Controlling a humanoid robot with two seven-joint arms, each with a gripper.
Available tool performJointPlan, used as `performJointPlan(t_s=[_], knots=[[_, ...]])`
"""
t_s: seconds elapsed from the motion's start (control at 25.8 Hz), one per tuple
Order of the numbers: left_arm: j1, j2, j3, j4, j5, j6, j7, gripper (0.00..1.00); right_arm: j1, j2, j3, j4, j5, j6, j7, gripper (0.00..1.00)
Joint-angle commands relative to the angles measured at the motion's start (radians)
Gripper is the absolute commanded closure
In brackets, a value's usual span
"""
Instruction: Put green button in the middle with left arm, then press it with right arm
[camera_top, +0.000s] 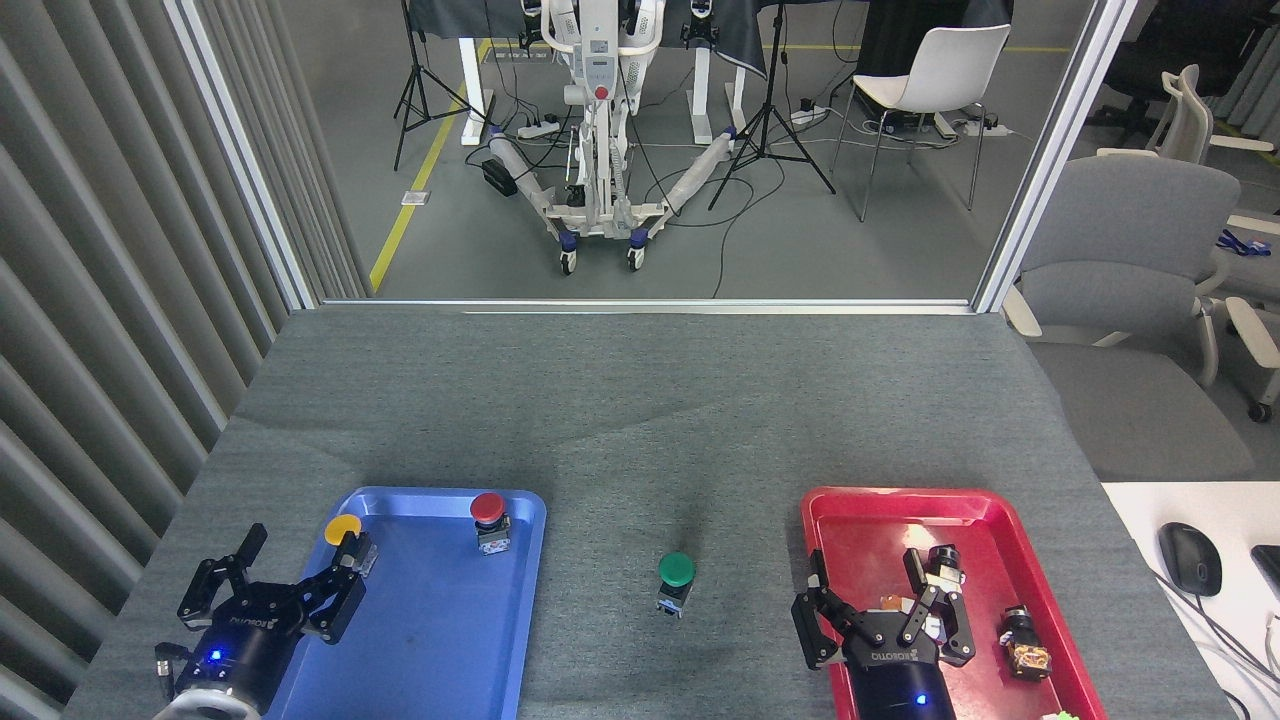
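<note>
Green-capped push-button on grey block stood on grey woven cloth, left of my spread, empty right gripper. Pressing step judged next; left gripper splayed, empty.

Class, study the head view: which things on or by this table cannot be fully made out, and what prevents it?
- Small white part in the red tray: largely hidden behind the right gripper.
- Green item at the tray's near corner: cut off by the bottom edge.
- Yellow button: partly covered by a finger of the left gripper.
</note>
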Motion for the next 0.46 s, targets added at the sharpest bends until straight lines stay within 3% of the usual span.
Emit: performJointPlan(t_s=[0.0, 0.43], knots=[[0.015, 0.001, 0.001, 0.005, 0.0, -0.018, 0.004, 0.01, 0.0, 0.0, -0.001, 0.0, 0.0, 0.001, 0.0, 0.0], [0.015, -0.004, -0.001, -0.048, 0.0, -0.01, 0.0, 0.01, 0.0, 0.001, -0.001, 0.0, 0.001, -0.001, 0.0, 0.0]])
